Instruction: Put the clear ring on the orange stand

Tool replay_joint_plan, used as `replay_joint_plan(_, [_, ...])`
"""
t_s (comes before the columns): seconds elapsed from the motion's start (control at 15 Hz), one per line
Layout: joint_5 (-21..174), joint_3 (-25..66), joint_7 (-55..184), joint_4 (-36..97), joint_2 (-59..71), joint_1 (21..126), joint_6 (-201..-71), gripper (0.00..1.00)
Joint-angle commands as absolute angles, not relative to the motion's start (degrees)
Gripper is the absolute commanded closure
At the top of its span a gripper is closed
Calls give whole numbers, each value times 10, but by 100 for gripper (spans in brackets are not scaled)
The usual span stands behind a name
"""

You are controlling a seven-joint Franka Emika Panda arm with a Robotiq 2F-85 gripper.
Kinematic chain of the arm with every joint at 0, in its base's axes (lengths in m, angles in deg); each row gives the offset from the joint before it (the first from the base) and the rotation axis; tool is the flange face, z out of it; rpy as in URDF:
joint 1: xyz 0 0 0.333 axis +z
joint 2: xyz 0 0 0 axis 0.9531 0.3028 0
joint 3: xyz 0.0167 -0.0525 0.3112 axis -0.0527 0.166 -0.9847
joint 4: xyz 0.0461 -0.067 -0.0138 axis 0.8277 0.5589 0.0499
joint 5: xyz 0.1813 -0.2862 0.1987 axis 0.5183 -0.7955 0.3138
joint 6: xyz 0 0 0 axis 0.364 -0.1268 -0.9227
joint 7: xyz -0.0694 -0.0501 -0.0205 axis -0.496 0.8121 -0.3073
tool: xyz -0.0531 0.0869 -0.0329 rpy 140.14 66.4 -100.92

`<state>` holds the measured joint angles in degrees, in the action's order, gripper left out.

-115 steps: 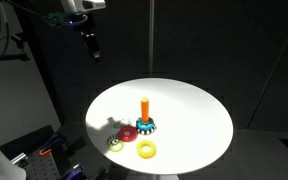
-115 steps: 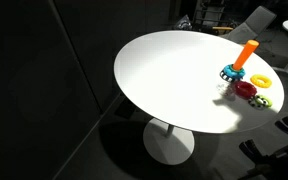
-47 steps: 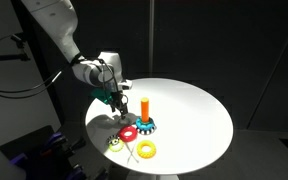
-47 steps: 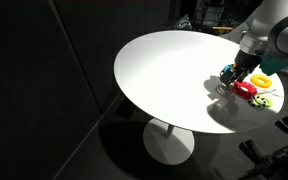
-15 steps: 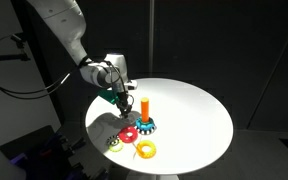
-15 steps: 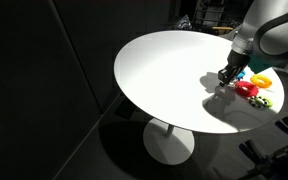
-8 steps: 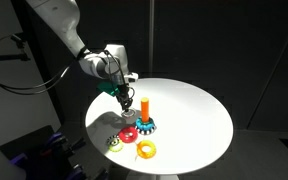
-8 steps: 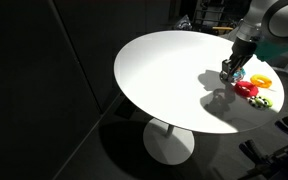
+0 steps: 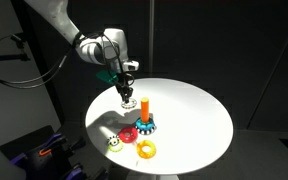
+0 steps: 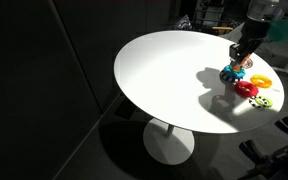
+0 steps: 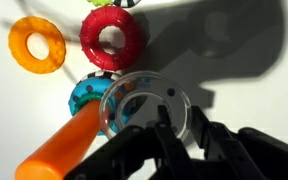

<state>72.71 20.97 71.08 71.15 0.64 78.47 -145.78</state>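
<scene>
In the wrist view my gripper (image 11: 179, 110) is shut on the rim of the clear ring (image 11: 144, 79), which hangs above the table. Below it and to the left the orange stand (image 11: 59, 150) shows lengthwise, with the blue toothed ring (image 11: 87, 95) round its foot. In an exterior view the gripper (image 9: 127, 98) hangs just beside the top of the orange stand (image 9: 144, 108). In an exterior view the gripper (image 10: 239, 60) covers most of the stand, and only the blue toothed ring (image 10: 231, 73) and bits of the orange post show.
A red ring (image 9: 129, 133), a yellow ring (image 9: 145, 150) and a small green-and-yellow piece (image 9: 114, 143) lie near the stand on the round white table (image 9: 194, 110). They sit close to the table's edge. Dark surroundings lie all round.
The gripper has risen from the table with the clear ring in it. It has moved closer to the top of the orange stand.
</scene>
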Motion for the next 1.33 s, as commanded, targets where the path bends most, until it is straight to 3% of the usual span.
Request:
replay_joint_plan(0.0, [708, 205, 739, 704, -35, 773, -1415, 91])
replay_joint_plan(1.27, [733, 207, 781, 605, -37, 717, -1337, 91])
